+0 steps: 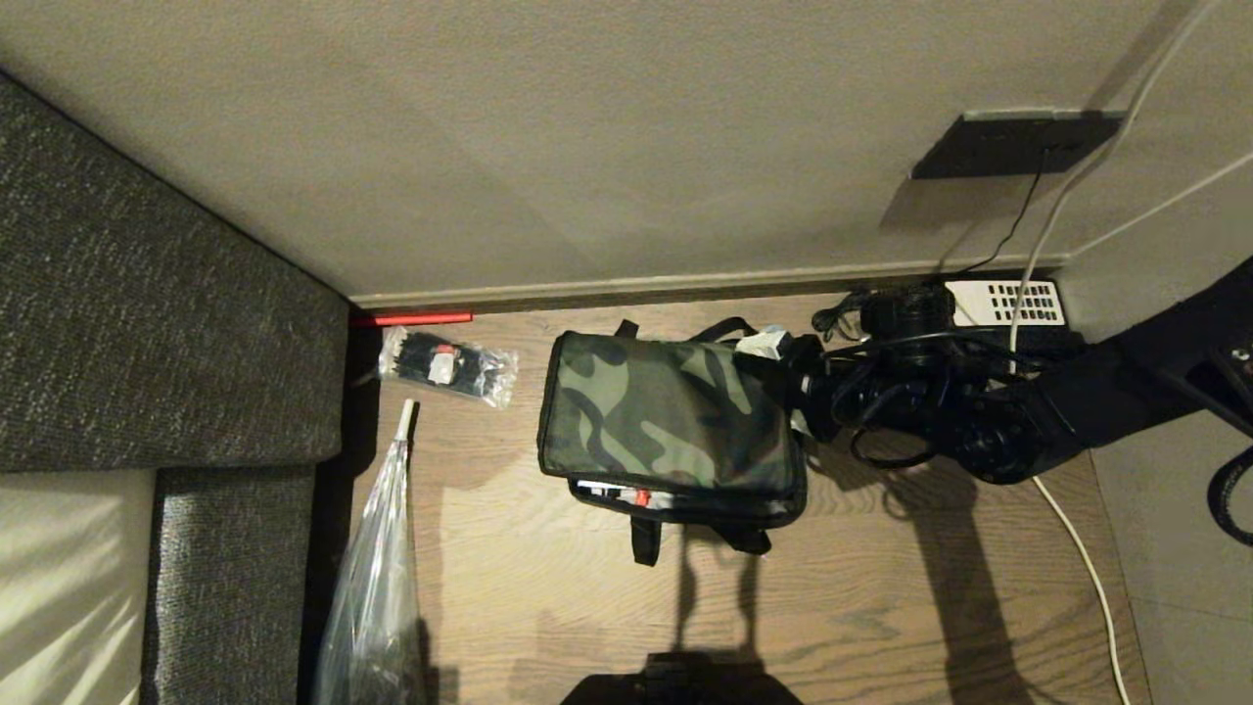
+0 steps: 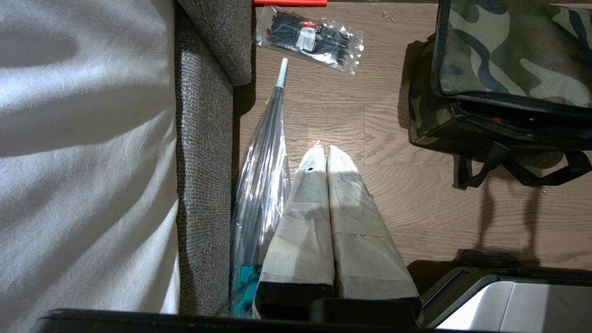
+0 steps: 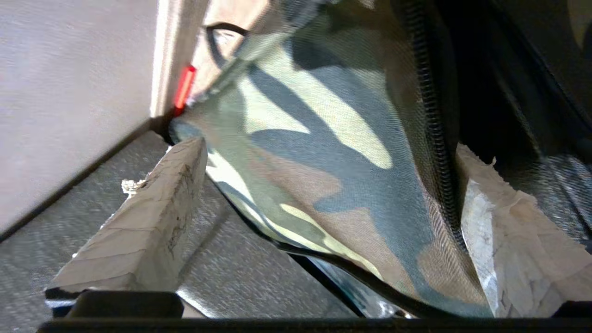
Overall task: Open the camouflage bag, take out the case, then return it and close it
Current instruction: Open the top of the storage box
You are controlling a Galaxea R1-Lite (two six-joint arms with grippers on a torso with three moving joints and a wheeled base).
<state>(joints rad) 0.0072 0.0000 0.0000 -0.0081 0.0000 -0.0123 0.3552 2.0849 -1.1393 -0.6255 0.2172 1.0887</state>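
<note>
Your boxy green-and-black camouflage bag (image 1: 671, 416) sits on the wood-plank floor (image 1: 881, 587), near the wall's baseboard edge, its lid parted slightly along the front. The right gripper (image 1: 783, 377) stands at the bag's right end — tape-wrapped fingers (image 3: 152, 217) spread wide, straddling the lid's zippered edge. The left gripper (image 2: 326, 152) hangs beside the grey sofa (image 2: 203, 152), fingers pressed together, empty.

Green-and-black camouflage bag (image 1: 671, 411)
</note>
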